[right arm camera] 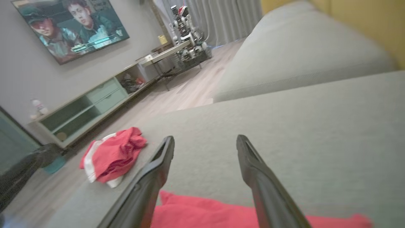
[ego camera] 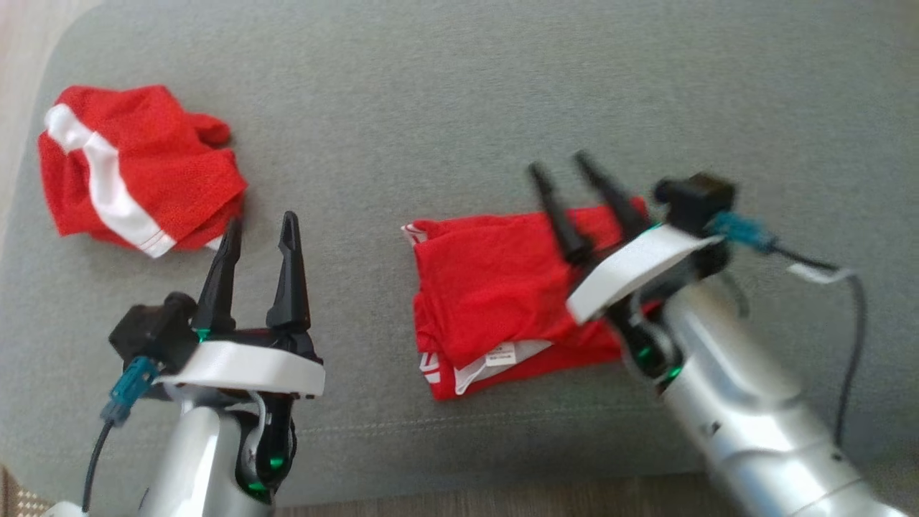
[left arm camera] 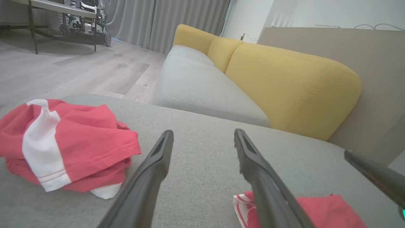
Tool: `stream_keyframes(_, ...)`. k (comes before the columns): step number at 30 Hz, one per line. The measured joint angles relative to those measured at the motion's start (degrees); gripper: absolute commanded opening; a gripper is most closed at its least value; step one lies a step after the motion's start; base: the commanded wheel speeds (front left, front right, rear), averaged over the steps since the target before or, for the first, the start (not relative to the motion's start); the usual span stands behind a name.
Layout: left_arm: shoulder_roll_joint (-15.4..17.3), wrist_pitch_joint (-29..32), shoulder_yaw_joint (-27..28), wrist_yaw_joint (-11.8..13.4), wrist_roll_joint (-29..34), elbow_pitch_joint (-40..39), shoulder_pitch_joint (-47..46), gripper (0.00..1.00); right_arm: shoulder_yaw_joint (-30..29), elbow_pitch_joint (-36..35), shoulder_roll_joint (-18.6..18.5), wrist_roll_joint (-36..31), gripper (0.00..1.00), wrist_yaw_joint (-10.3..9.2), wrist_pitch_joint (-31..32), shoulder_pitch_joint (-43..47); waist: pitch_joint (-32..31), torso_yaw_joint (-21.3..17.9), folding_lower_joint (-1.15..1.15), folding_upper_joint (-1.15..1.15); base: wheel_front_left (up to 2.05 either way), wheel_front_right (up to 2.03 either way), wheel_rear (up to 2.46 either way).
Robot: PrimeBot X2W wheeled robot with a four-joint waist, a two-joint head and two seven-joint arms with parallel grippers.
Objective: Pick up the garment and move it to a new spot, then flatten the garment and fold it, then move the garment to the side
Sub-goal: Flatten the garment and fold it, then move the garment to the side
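Two red garments lie on the grey cushion (ego camera: 459,93), well apart. The folded garment (ego camera: 488,287) sits near the cushion's front edge, right of middle, with white trim and a small label showing at its lower edge. The crumpled garment (ego camera: 136,172), red with a white stripe, lies at the far left.

The right gripper (ego camera: 558,162) reaches in on a silver forearm (ego camera: 747,416) that slants up from the lower right corner. Its wrist hangs over the right part of the folded garment, its two dark fingers spread apart with nothing between them and pointing past the cloth's far edge. Whether the wrist touches the fabric I cannot tell.

The left gripper (ego camera: 261,220) rises from the lower left over bare cushion, between the two garments. Its fingers are also apart and empty, one tip just beside the crumpled garment's near corner.
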Motion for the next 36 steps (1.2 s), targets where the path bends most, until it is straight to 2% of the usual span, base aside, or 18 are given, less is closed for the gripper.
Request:
stream_keyframes(5,0.00,0.00,0.00,-0.01,0.09,-0.10,0.01,1.00,-9.27,-1.36,-2.30,-14.40,1.00,0.00,0.25,-0.05,-0.32,-1.55,0.00,0.00,0.00,0.00,0.00)
stream_keyframes(12,0.00,0.00,-0.05,0.00,0.60,-0.77,-0.03,1.00,-18.85,-9.68,-5.52,-25.51,1.00,0.00,0.22,5.70,0.43,-2.56,0.00,0.00,0.00,0.00,0.00)
stream_keyframes(20,-0.01,0.00,-0.04,0.45,0.58,-1.32,-0.04,1.00,-24.49,-17.47,-4.76,-30.94,1.00,0.00,-0.52,15.73,0.03,-2.99,0.00,0.00,0.00,0.00,0.00)
stream_keyframes(25,0.00,0.00,0.02,1.10,0.59,-2.70,0.37,1.00,-27.92,-22.77,-2.55,-32.76,1.00,0.00,-0.59,19.86,-0.29,-3.16,0.00,0.00,0.00,0.00,0.00)
stream_keyframes(36,0.01,0.00,-0.10,2.34,2.15,-4.00,3.35,1.00,-29.47,-25.22,-0.08,-34.85,1.00,0.00,-0.59,23.75,-0.89,-2.90,0.00,0.00,0.00,0.00,0.00)
